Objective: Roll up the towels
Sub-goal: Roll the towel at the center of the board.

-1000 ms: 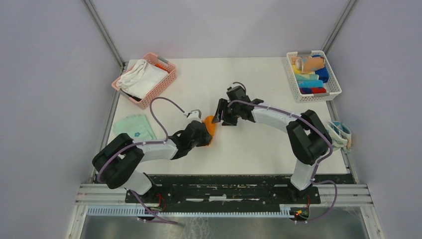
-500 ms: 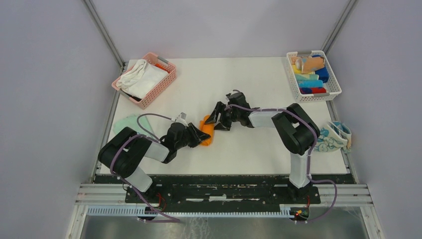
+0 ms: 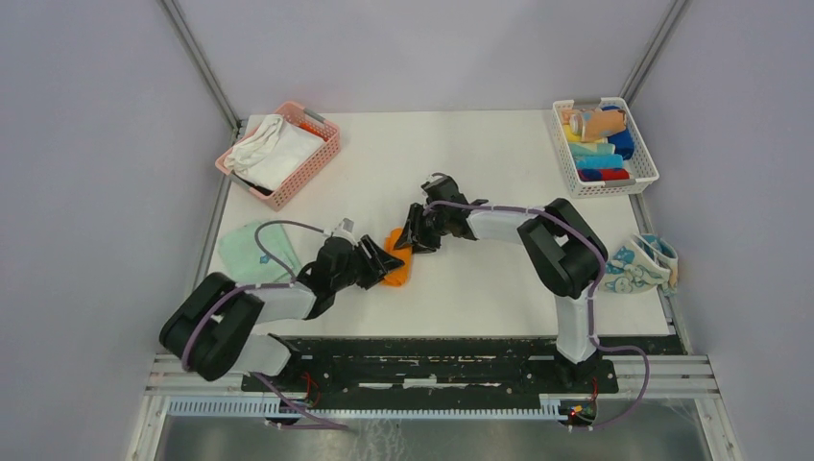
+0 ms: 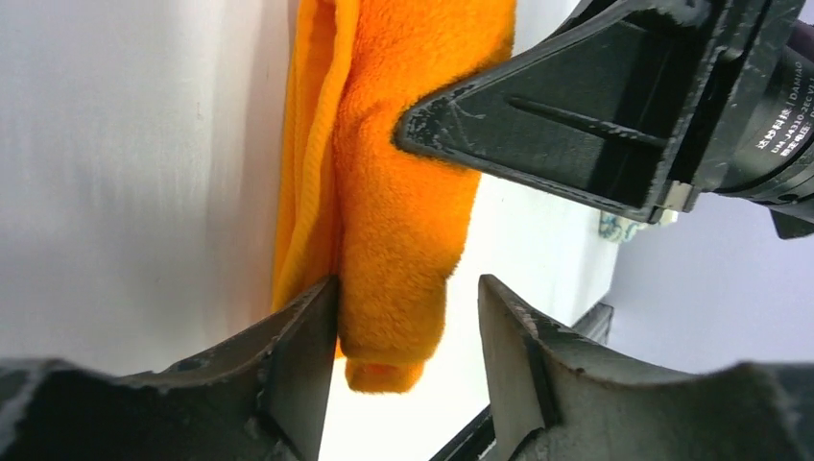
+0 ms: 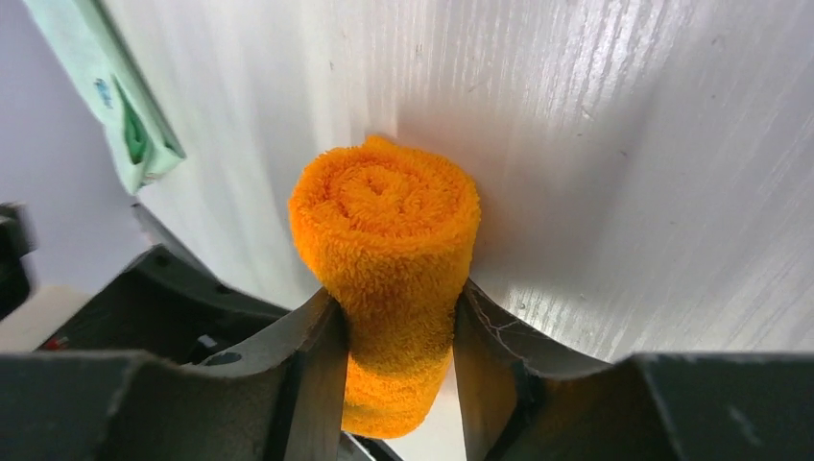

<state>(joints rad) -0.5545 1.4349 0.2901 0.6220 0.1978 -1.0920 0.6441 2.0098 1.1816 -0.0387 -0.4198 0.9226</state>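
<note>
A plain orange towel [image 3: 396, 264], rolled into a cylinder, lies mid-table between both grippers. The right wrist view looks along the roll [image 5: 384, 211], and my right gripper [image 5: 398, 327] is shut on it, both jaws pressing its sides. My left gripper [image 4: 408, 317] is open around the roll's other end [image 4: 403, 192]; one jaw touches the cloth and the other stands apart. From above, the left gripper [image 3: 381, 261] meets the roll from the left, the right gripper [image 3: 409, 240] from the upper right. A mint green towel [image 3: 251, 248] lies flat at the left. A white towel with teal print [image 3: 645, 264] hangs off the table's right edge.
A pink mesh basket [image 3: 309, 173] holding a bigger white cloth stands at the back left. A white basket [image 3: 641, 144] with several coloured rolls stands at the back right. The mint green towel [image 5: 115, 106] also shows in the right wrist view.
My left gripper has opened off the orange roll. My right gripper has closed onto the roll's far end. The roll has settled slightly nearer and lower on the table.
</note>
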